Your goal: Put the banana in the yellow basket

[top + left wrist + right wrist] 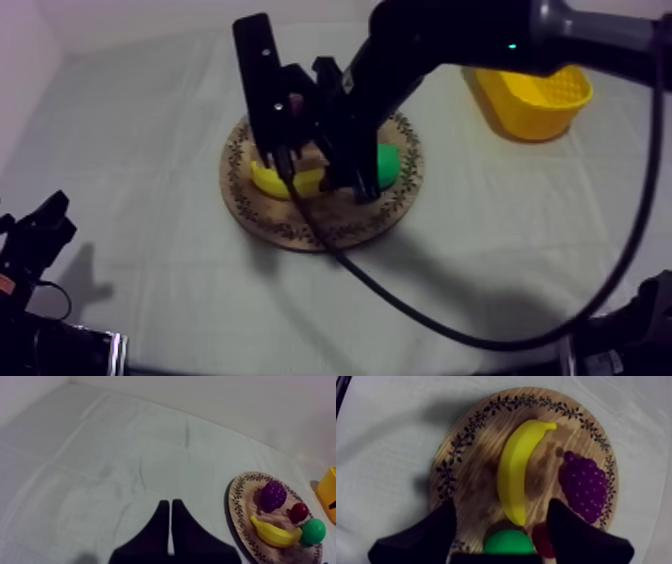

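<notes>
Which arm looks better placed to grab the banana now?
The right. The right gripper hangs open directly above the wooden board, with a finger at either side of the banana. The left gripper is shut and sits over bare cloth, well away from the board.

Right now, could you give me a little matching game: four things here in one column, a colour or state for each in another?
1 banana
2 bunch of grapes
3 left pincer
4 right pincer

a shut, over the cloth
b purple
c open, above the wooden board
d yellow

Pairs: 1-d, 2-b, 3-a, 4-c
</notes>
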Tool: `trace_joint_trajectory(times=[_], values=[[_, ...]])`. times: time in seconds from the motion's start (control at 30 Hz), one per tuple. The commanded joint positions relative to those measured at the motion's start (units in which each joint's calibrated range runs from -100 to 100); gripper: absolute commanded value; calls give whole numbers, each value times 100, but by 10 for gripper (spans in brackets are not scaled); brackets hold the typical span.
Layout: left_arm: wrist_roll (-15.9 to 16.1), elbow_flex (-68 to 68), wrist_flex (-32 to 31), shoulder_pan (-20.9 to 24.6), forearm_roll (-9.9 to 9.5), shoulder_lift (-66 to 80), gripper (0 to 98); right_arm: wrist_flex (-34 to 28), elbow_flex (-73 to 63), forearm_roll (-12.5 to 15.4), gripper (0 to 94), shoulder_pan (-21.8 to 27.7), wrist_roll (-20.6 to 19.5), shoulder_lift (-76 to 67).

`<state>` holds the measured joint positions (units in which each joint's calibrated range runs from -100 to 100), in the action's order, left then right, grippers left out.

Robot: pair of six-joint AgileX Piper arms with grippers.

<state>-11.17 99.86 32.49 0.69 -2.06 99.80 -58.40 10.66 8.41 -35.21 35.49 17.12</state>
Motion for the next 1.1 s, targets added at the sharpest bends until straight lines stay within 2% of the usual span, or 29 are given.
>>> trace_joint_trajectory(times=[0.0, 0.83, 1.07], values=[[1, 3, 1, 0, -1, 3, 1, -15, -168, -20, 515, -12, -46, 322], [1, 3, 1, 0, -1, 3, 1, -120, -1624, -145, 502, 18, -293, 2187], [1, 3, 1, 0, -1, 3, 1, -32, -1727, -148, 412, 45, -282, 2395]])
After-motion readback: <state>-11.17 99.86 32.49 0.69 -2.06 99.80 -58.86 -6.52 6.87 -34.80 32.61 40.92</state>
